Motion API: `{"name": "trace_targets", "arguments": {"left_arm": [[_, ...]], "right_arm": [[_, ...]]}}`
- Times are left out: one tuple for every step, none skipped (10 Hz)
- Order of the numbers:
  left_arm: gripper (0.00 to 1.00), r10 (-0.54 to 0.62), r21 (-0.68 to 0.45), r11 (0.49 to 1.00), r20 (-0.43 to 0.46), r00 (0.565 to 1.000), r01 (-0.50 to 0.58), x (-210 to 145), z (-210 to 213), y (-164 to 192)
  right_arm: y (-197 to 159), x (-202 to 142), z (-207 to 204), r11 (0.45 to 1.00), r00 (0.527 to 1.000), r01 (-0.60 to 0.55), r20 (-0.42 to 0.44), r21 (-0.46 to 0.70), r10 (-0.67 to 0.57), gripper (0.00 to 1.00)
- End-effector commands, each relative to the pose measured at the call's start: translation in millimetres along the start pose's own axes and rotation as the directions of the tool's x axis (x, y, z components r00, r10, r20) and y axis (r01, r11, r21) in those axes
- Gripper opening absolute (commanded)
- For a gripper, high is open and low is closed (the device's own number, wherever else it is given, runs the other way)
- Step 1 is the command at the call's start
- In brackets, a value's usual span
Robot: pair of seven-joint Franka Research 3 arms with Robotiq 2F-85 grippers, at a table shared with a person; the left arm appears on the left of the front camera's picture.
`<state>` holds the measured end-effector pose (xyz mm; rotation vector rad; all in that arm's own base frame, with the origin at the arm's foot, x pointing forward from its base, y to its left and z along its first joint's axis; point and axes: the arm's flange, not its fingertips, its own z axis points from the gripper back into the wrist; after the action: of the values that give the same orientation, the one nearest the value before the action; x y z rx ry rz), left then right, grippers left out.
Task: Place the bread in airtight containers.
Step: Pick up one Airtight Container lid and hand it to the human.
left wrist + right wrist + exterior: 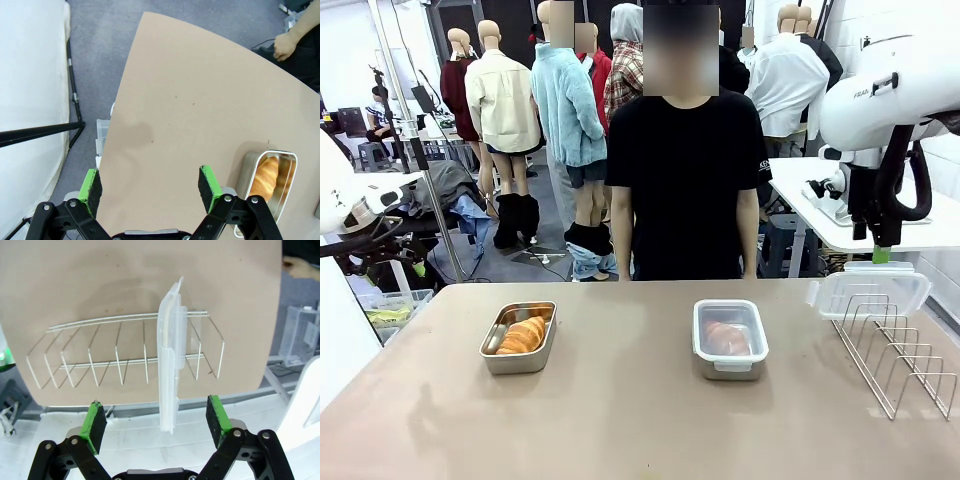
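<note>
Croissant [523,334] lying lengthwise in open tin [510,362], long axis toward person [686,170], both grippers spread, empty

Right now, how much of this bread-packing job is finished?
About half, it seems. The right tin holds a croissant and already wears its clear lid. The left tin has a croissant inside but stands uncovered. Its likely lid stands upright in the wire rack, with the right tool open above it, holding nothing. Left: fitting that lid.
</note>
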<state>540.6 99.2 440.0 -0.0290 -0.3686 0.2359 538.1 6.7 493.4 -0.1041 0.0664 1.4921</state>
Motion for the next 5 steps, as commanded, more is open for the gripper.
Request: {"name": "trace_targets", "arguments": {"left_arm": [[1.00, -0.004, 0.009, 1.000, 0.007, 1.000, 0.004, 0, 2, 1], [1.00, -0.004, 0.009, 1.000, 0.007, 1.000, 0.004, 0, 2, 1], [1.00, -0.004, 0.009, 1.000, 0.007, 1.000, 0.004, 0, 2, 1], [1.00, -0.004, 0.009, 1.000, 0.007, 1.000, 0.004, 0, 2, 1], [1.00, -0.004, 0.009, 1.000, 0.007, 1.000, 0.004, 0, 2, 1]], "right_arm": [[-13, -3, -15, 1.000, 1.000, 0.026, 0.010, 0.008, -0.026, 0.99], [-20, -1, -25, 1.000, 1.000, 0.023, 0.010, 0.004, -0.023, 0.99], [-25, 1, -34, 0.999, 0.999, 0.040, 0.009, 0.001, -0.040, 0.99], [-29, 1, -42, 0.999, 0.999, 0.049, 0.012, 0.013, -0.049, 0.99], [-32, 0, -48, 0.999, 0.999, 0.051, 0.015, 0.005, -0.051, 0.99]]}}
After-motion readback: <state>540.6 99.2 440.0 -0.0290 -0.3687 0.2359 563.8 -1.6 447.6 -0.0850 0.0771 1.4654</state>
